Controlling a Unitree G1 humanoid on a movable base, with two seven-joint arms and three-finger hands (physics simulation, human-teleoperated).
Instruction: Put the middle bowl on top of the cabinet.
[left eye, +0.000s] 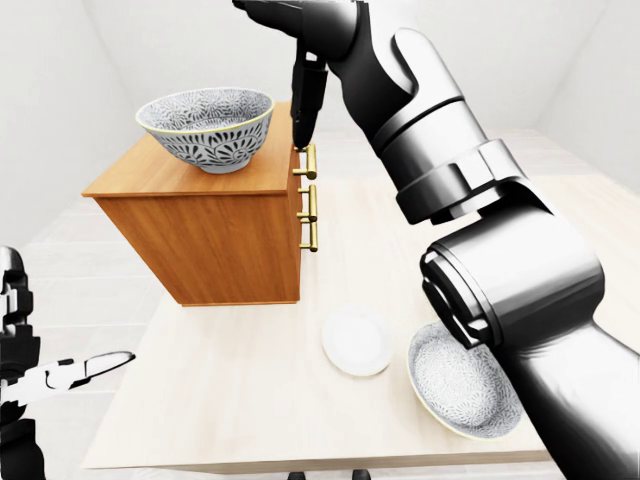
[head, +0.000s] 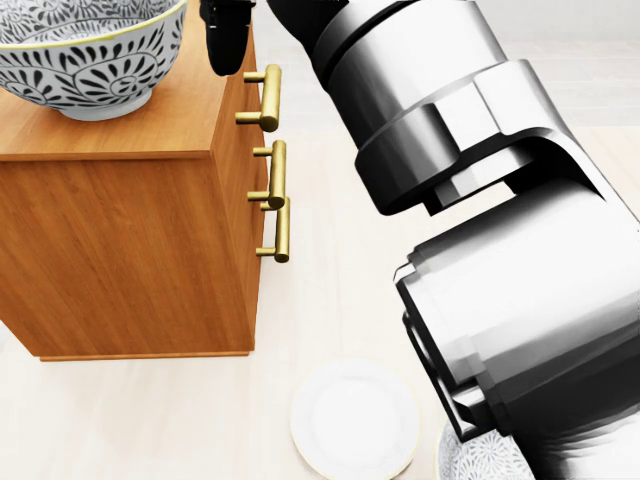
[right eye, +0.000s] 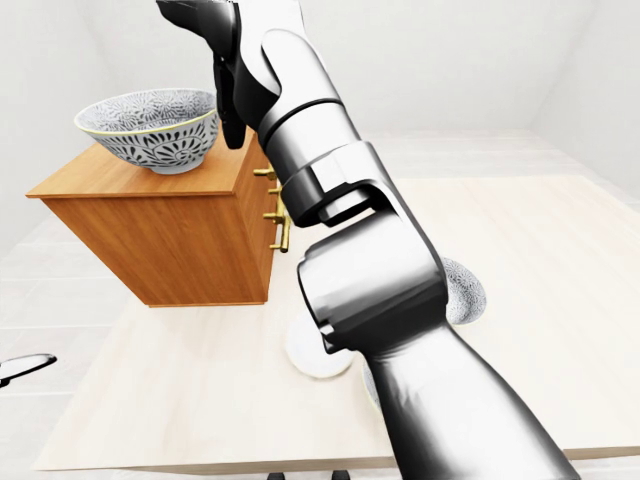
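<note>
The patterned bowl (left eye: 207, 128) with a yellow rim stands upright on top of the wooden cabinet (left eye: 222, 232), toward the left of the top in the left-eye view. My right hand (left eye: 300, 120) hangs just right of the bowl, over the cabinet's right edge, with its dark fingers (head: 226, 40) pointing down. It is open, holds nothing and stands apart from the bowl. My left hand (left eye: 92, 366) stays low at the bottom left of the left-eye view, fingers stretched out and holding nothing.
Three gold handles (head: 275, 160) stick out of the cabinet's right face. On the pale table lie a white plate (head: 354, 418) and another patterned bowl (left eye: 462, 380), partly under my right arm. That big arm fills the right half of the head view.
</note>
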